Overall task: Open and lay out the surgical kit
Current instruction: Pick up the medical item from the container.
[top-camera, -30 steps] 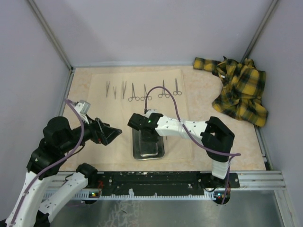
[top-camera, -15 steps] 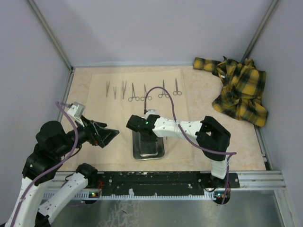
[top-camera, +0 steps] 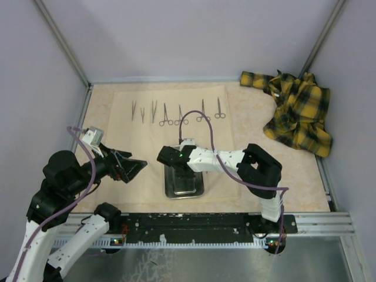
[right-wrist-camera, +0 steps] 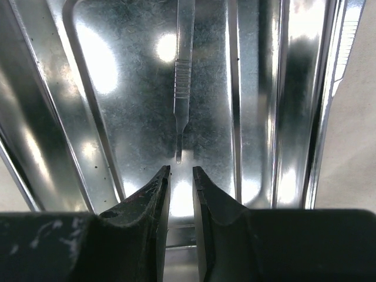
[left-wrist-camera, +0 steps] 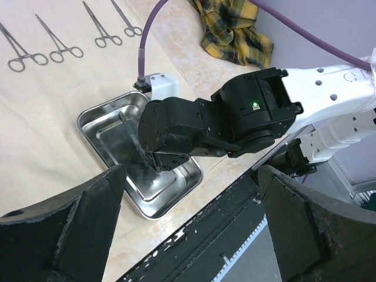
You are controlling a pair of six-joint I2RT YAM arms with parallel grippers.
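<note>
On the counter [top-camera: 258, 138], near centre: surgical kit, partly laid out.

- Cloth wrap [top-camera: 147, 138]: pale beige, matte, spread flat. You can count the opening step as done.
- Row of instruments [top-camera: 176, 111]: seven thin metal pieces set side by side along the far part of the wrap. Three are straight tweezers at the left, four are ring-handled clamps at the right, and each lies apart from its neighbour.
- Steel tray [top-camera: 198, 189]: rectangular, shiny, with a stepped wall and a lightly scratched floor. It sits on the near edge of the wrap.
- Scalpel handle [right-wrist-camera: 183, 76], as far as its shape tells: flat, narrow polished steel with a ribbed grip section, tapering to a fine end. It lies on the tray floor, lengthwise.
- Right hand [right-wrist-camera: 180, 173]: down inside the tray with its jaws narrowed to a slit and nothing between them. The handle's fine end lies just beyond the fingertips, not touching.
- Left hand [top-camera: 138, 171]: spread wide and empty, held above the wrap left of the tray.

Step in hand, as you may judge it: emptying the tray, with this handle to pick up. The next move asks you to reach further along the handle and pinch across its narrow width. It lies flush on slick metal, so expect it to slide. Then add it to the row.

- Plaid cloth [top-camera: 296, 111]: yellow and black, crumpled at the far right. Not part of the kit.
</note>
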